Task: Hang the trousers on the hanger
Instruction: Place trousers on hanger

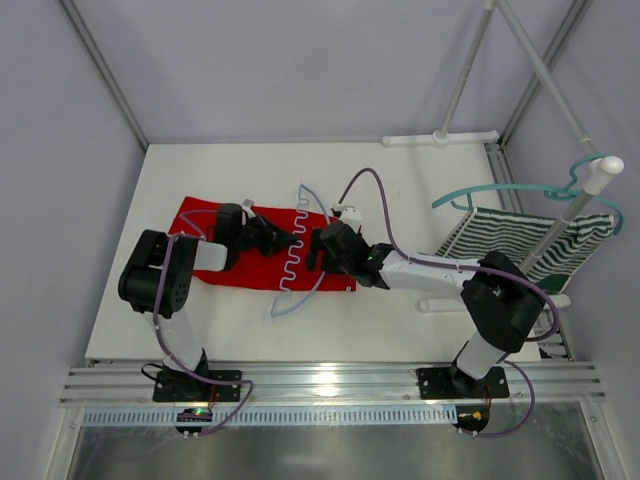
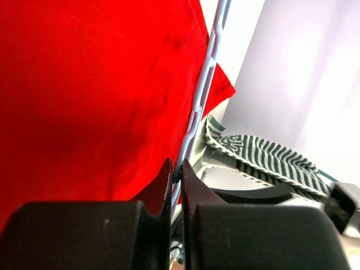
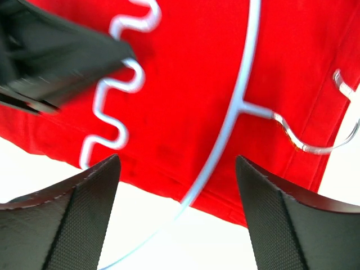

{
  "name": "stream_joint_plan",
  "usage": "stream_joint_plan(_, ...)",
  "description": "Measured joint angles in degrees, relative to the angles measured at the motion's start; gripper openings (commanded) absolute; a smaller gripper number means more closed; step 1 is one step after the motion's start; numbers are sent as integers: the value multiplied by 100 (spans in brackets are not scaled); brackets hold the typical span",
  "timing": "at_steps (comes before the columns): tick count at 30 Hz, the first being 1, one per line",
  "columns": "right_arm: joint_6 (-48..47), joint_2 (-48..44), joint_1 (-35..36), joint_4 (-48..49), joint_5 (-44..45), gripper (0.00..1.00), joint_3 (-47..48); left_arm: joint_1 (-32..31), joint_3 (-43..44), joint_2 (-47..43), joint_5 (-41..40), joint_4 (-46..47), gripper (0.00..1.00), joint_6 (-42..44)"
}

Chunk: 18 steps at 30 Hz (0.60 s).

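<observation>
Since the left gripper (image 2: 177, 180) is clenched on the wavy bar of the hanger (image 1: 290, 262), raise that bar only slightly. The right gripper (image 3: 177, 163), jaws released wide above, should take the cloth end of the trousers (image 1: 196, 216) and feed it under without bunching. Trousers flat mid-table, long axis left-right. Hanger lies across their right end, hook pointing right.
</observation>
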Motion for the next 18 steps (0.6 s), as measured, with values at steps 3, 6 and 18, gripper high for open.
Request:
stream_joint_plan(3, 254, -4, -52, 247, -203, 70, -385, 0, 0, 4, -2, 9, 0, 11)
stream_joint_plan(6, 573, -11, -144, 614, -400, 60, -769, 0, 7, 2, -22, -74, 0, 68)
stream_joint_plan(18, 1692, -4, -466, 3073, -1080, 60, -1958, 0, 7, 2, -74, -245, 0, 203)
